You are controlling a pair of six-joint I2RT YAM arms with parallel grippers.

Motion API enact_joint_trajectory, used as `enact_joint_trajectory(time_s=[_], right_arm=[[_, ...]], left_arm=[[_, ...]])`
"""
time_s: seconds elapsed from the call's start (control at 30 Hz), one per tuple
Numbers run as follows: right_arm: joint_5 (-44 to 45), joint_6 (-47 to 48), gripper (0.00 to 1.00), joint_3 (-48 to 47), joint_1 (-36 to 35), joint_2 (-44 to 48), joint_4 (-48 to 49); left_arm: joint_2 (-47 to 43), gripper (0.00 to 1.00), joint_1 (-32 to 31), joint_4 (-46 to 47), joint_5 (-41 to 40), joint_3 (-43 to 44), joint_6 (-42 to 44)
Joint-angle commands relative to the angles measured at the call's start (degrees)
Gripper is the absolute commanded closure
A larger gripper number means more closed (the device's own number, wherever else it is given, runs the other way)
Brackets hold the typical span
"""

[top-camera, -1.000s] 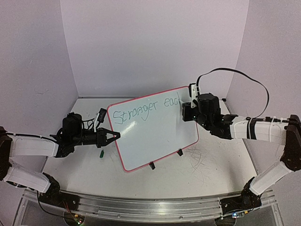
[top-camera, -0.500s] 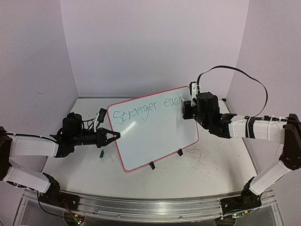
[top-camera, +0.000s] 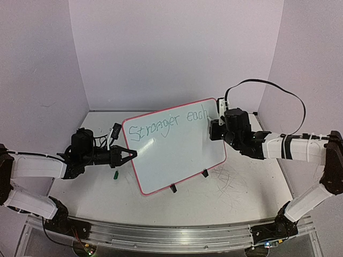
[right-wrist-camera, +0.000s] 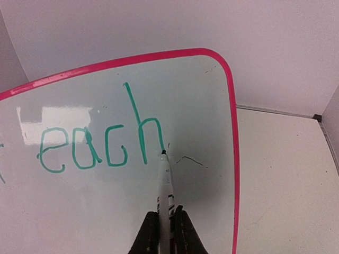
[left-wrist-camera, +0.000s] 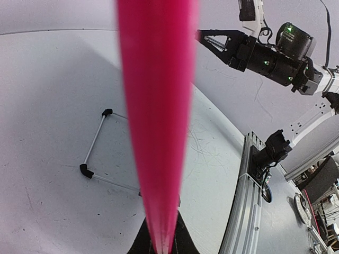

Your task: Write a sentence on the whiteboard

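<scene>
Clamping a slim white marker point(right-wrist-camera: 165, 180), the right gripper point(right-wrist-camera: 166, 219) sets its tip on green handwriting point(top-camera: 169, 126) just ahead; the left gripper point(top-camera: 130, 154) pinches the edge of the glossy red-rimmed whiteboard point(top-camera: 177, 158).

The tilted, pink-rimmed whiteboard point(top-camera: 177, 160) bears the green sentence point(top-camera: 164, 128) "Stronger each".

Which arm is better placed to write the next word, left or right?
Right. The right gripper holds the marker, tip at the end of the sentence; the left gripper is clamped on the whiteboard rim.
</scene>
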State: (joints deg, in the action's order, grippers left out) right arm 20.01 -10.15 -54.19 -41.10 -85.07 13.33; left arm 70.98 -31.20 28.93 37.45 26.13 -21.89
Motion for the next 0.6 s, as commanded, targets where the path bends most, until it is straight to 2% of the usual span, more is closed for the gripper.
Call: enact_joint_trajectory(time_s=[0.0, 0.13, 0.23, 0.33, 0.4, 0.47, 0.53, 0.57], right_arm=[[1.4, -0.1, 1.0, 0.9, 0.4, 2.1, -1.8], [2.7, 1.6, 1.0, 0.8, 0.5, 5.0, 0.7], [1.3, 4.7, 1.0, 4.5, 0.5, 11.5, 5.6], [0.1, 7.0, 1.0, 8.0, 0.5, 17.2, 5.6], [-5.4, 7.8, 1.0, 9.3, 0.5, 19.1, 4.9], [-15.0, 8.5, 1.0, 9.6, 0.1, 18.4, 4.2], [-22.1, 9.6, 1.0, 9.2, -2.6, 16.2, 4.2], [-22.5, 11.9, 1.0, 8.6, -5.1, 14.9, 4.5]], left_arm=[[-0.8, 1.0, 0.4, 0.1, -1.8, 0.3, 4.3], [-0.5, 1.0, 0.4, 0.1, -2.0, 0.4, 4.5], [-0.2, 1.0, 0.4, 0.1, -2.1, 0.4, 4.7], [-0.4, 1.0, 0.4, 0.0, -2.3, 0.1, 4.7], [-0.2, 1.0, 0.4, 0.1, -2.3, 0.0, 4.6], [0.0, 1.0, 0.4, 0.1, -2.0, 0.3, 4.6], [-0.2, 1.0, 0.4, 0.1, -2.0, 0.2, 4.6], [-0.3, 1.0, 0.4, 0.1, -2.2, 0.2, 4.5]])
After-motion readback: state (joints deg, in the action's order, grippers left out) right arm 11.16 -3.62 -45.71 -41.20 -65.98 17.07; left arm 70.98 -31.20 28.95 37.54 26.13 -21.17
